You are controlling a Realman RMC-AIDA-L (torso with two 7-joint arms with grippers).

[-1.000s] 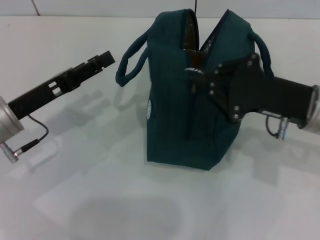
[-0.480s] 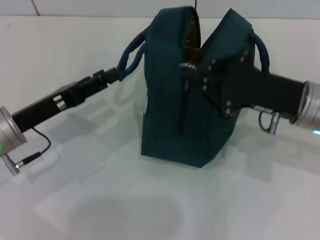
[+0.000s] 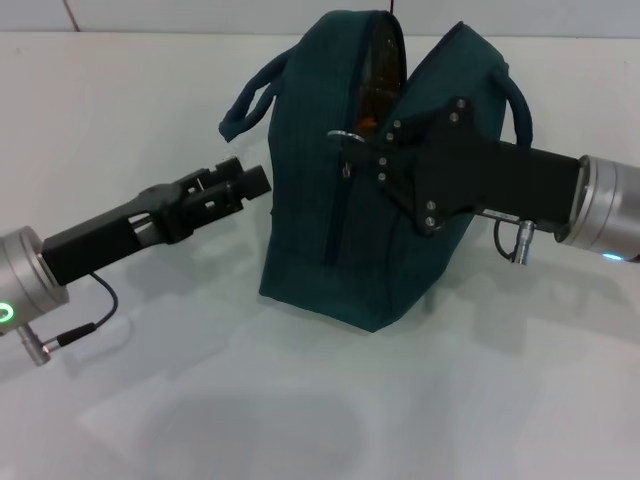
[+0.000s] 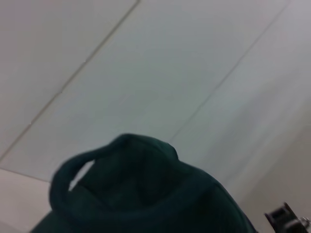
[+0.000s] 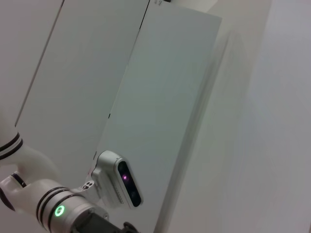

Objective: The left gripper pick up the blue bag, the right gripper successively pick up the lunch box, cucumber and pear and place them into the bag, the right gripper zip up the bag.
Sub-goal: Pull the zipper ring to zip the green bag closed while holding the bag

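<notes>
The large dark teal fabric lunch bag (image 3: 330, 200) stood tilted on the white bench (image 3: 300, 410), its top gaping and its amber-brown foil lining (image 3: 385, 60) showing. The right end effector (image 3: 362, 150) pressed against the bag's near end at the ring zip pull (image 3: 345, 138); whether it gripped the pull could not be told. The left end effector (image 3: 255, 182) hovered just beside the bag's left side, below a padded loop handle (image 3: 250, 100), fingers wide open and holding nothing.
</notes>
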